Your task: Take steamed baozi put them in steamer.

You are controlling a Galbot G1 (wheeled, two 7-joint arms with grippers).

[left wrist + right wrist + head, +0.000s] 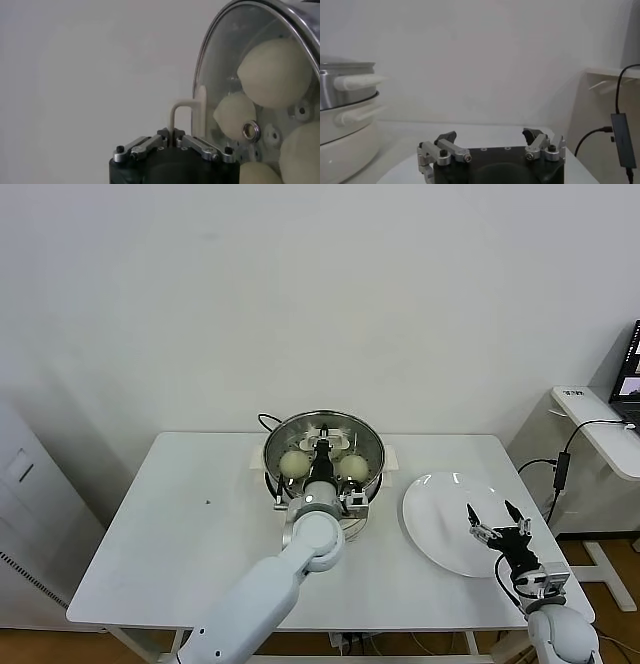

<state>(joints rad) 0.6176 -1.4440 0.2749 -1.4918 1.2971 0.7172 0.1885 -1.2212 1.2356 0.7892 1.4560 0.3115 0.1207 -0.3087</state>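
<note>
The steamer stands at the back middle of the table, steel pot on a cream base; it also shows in the right wrist view. A round glass lid lies over its mouth. My left gripper is shut on the lid's cream handle. Whether the lid rests on the rim or hangs just above it I cannot tell. Through the glass I see several steamed baozi inside the pot, two of them in the head view. My right gripper hangs open and empty over the plate.
A flat white plate with nothing on it lies right of the steamer. A black cable with an adapter hangs off the table's right edge, beside a white side table with a laptop.
</note>
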